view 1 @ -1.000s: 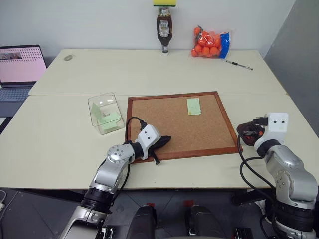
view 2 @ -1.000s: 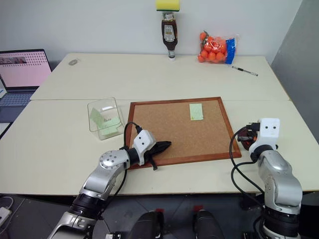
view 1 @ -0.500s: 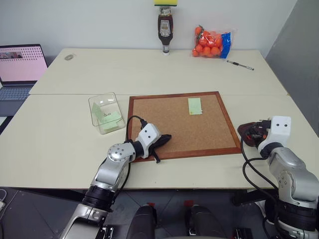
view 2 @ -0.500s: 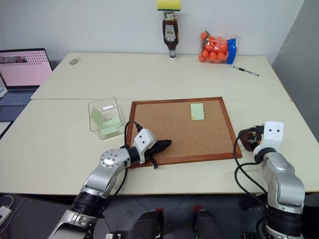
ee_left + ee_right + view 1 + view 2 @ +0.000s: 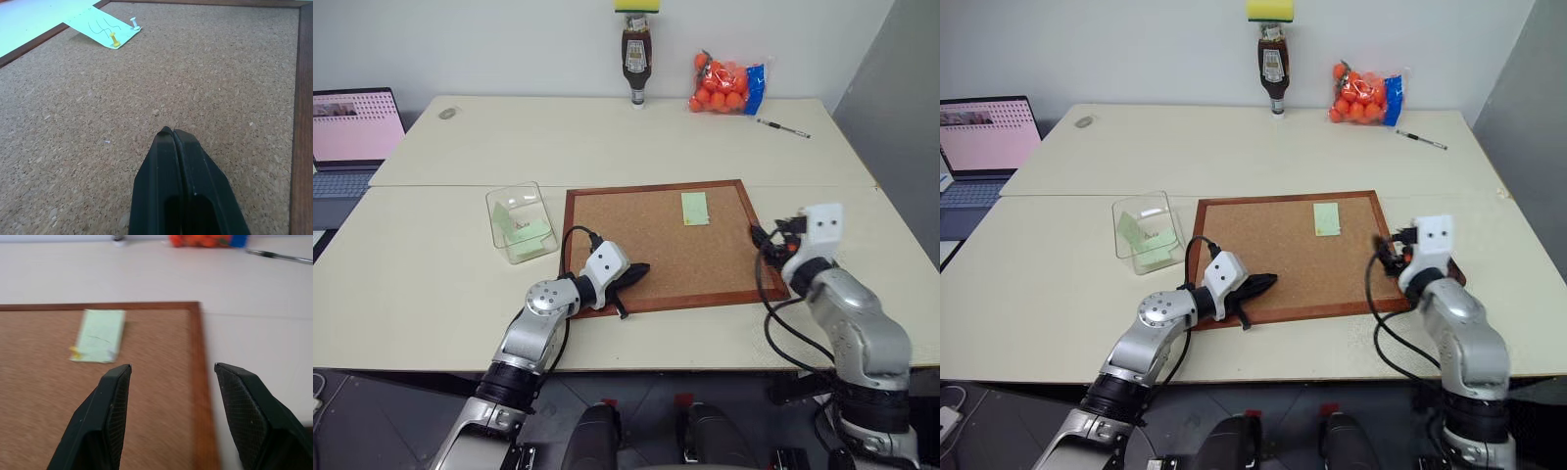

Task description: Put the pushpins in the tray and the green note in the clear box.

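Left of the corkboard the clear box is seen, the left gripper is pressed shut and empty on the cork, and the green note, pinned by pushpins near the far edge with an unreadable scribble, is best approached squarely by the partly open, empty right gripper.

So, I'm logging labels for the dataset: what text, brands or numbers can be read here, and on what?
None can be read.
Green note on the corkboard: a handwritten squiggle, not legible.
Sauce bottle: label too small.
Laptop: screen content too small.
Note in the clear box: dark mark, unreadable.
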Available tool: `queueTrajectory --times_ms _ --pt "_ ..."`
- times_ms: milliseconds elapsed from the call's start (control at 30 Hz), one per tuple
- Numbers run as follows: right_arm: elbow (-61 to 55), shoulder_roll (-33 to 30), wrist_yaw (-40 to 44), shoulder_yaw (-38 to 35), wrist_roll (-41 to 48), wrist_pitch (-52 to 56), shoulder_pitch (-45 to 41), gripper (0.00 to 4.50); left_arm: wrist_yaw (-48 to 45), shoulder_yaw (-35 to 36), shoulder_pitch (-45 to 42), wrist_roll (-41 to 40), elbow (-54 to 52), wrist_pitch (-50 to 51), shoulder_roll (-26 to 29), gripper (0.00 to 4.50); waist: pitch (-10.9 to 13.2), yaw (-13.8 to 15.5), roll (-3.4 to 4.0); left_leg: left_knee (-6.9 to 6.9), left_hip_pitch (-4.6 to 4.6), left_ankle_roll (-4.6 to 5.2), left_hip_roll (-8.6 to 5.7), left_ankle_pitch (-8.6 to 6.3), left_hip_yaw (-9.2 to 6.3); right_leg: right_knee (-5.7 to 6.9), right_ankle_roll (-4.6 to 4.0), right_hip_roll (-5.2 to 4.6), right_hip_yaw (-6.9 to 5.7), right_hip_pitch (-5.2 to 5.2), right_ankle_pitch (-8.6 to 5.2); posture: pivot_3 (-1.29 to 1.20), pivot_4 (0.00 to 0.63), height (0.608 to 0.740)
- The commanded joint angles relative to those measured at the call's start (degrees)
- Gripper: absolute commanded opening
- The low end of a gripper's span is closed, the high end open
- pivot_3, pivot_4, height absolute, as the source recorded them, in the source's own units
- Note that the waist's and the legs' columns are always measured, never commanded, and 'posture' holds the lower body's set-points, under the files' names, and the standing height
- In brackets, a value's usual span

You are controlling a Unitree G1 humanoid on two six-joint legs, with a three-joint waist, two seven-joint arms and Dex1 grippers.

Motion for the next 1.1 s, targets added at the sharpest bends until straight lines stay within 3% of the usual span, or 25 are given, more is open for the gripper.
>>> queueTrajectory --times_ms 33,267,500,600,700,967,1100 --pt "12.26 1.22 0.60 4.20 -4.07 -8.24 -6.96 2.88 -0.09 -0.43 -1.15 0.09 -0.20 -1.01 -0.48 0.00 0.01 -0.02 -0.01 0.00 -0.01 0.00 0.00 0.00 0.01 0.00 0.00 0.00 0.00 0.01 0.00 0.00 0.150 0.740" --pt "31.24 3.16 2.25 7.53 -7.66 -17.35 -16.12 2.88 0.01 -0.58 -0.92 0.13 -0.96 -0.88 -0.46 0.00 0.01 0.22 -0.02 -0.05 -0.10 0.00 -0.02 0.00 0.11 -0.06 -0.04 -0.02 0.05 -0.02 -0.01 0.00 0.150 0.740" --pt "42.51 3.93 1.18 7.29 -9.84 -23.35 -20.73 2.88 0.08 -0.63 -0.76 0.19 -1.33 -0.79 -0.31 0.00 0.01 0.11 -0.02 -0.03 -0.07 0.00 0.00 0.00 0.10 -0.02 -0.04 -0.03 0.06 -0.02 -0.01 0.00 0.150 0.740" --pt "45.03 4.03 0.94 7.13 -10.20 -24.59 -21.59 2.43 0.13 -0.61 -0.58 0.23 -1.54 -0.76 -0.23 0.00 0.01 0.10 -0.02 -0.04 -0.07 0.00 0.01 0.00 0.10 -0.02 -0.05 -0.02 0.07 -0.02 -0.01 0.00 0.150 0.740" --pt "45.50 4.27 0.98 6.73 -9.67 -24.93 -21.65 1.64 0.20 -0.61 -0.47 0.26 -1.61 -0.75 -0.23 0.00 0.01 0.09 -0.02 -0.04 -0.07 0.00 0.00 0.00 0.09 -0.02 -0.05 -0.03 0.08 -0.03 -0.01 0.00 0.150 0.740" --pt "41.20 4.81 1.60 6.25 -8.64 -24.04 -19.79 0.04 0.19 -0.84 -0.56 0.43 -1.21 -0.95 -0.37 0.00 0.01 0.12 -0.02 -0.03 -0.07 0.00 0.00 0.00 0.06 -0.01 -0.05 -0.03 0.08 -0.02 0.00 0.00 0.150 0.740" --pt "38.28 5.07 1.27 5.75 -8.34 -23.88 -18.47 0.04 0.29 -1.00 -0.79 0.64 -0.64 -1.10 -0.45 0.00 0.01 0.14 -0.02 -0.03 -0.07 0.00 0.00 0.00 0.05 -0.01 -0.05 -0.04 0.09 -0.03 -0.01 0.00 0.150 0.740"
